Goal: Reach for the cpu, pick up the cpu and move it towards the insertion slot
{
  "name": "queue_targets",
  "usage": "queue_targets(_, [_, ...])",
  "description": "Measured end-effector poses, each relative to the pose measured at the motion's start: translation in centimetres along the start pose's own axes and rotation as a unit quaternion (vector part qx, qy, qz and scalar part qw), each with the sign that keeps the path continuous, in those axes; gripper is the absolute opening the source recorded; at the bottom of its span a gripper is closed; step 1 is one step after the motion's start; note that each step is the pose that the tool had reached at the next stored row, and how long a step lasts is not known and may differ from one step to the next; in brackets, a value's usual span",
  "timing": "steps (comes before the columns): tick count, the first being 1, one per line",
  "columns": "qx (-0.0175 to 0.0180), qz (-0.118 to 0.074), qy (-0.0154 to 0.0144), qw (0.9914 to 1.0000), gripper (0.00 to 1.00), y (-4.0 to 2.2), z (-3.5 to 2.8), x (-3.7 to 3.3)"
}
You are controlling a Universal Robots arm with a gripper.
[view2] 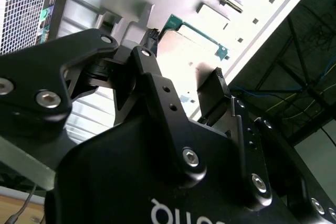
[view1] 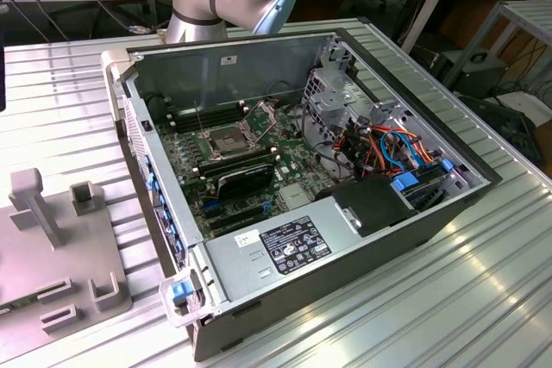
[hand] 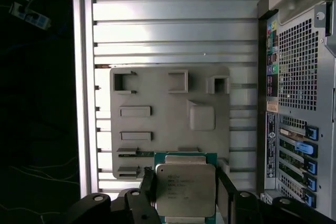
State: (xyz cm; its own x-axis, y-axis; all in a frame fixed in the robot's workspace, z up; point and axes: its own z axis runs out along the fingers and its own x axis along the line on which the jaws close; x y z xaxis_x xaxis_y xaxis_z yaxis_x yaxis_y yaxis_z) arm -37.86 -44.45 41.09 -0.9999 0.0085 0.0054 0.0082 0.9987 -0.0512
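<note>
We see the black jaws closed on the thin square beige-silver cpu (hand: 186,190). It hangs above the grey moulded holder plate (hand: 168,111) on the ribbed metal worktop (hand: 173,19).

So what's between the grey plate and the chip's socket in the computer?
In the exterior view, after the grey plate comes ribbed table, then the computer case's side wall, then green motherboard before the insertion slot.
</note>
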Motion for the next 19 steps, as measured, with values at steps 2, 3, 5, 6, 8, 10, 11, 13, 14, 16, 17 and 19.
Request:
queue_targets(2, [0.0000,0.000,0.0000,1.00000,0.55,0.00,0.00,-0.20])
queue_targets(3, [0.0000,0.000,0.0000,1.00000,0.55,0.00,0.00,-0.31])
queue_targets(5, [0.0000,0.000,0.0000,1.00000,0.55,0.00,0.00,-0.51])
queue_targets(6, [0.0000,0.000,0.0000,1.00000,0.55,0.00,0.01,-0.60])
queue_targets(8, [0.0000,0.000,0.0000,1.00000,0.55,0.01,0.00,-0.76])
queue_targets(10, [0.0000,0.000,0.0000,1.00000,0.55,0.01,0.00,-1.11])
queue_targets(11, [0.0000,0.000,0.0000,1.00000,0.55,0.01,0.00,-1.21])
queue_targets(13, [0.0000,0.000,0.0000,1.00000,0.55,0.01,0.00,-1.47])
queue_targets(14, [0.0000,0.000,0.0000,1.00000,0.55,0.01,0.00,-1.56])
queue_targets(16, [0.0000,0.000,0.0000,1.00000,0.55,0.01,0.00,-1.74])
queue_targets(17, [0.0000,0.000,0.0000,1.00000,0.55,0.01,0.00,-1.84])
queue_targets(19, [0.0000,0.000,0.0000,1.00000,0.55,0.02,0.00,-2.04])
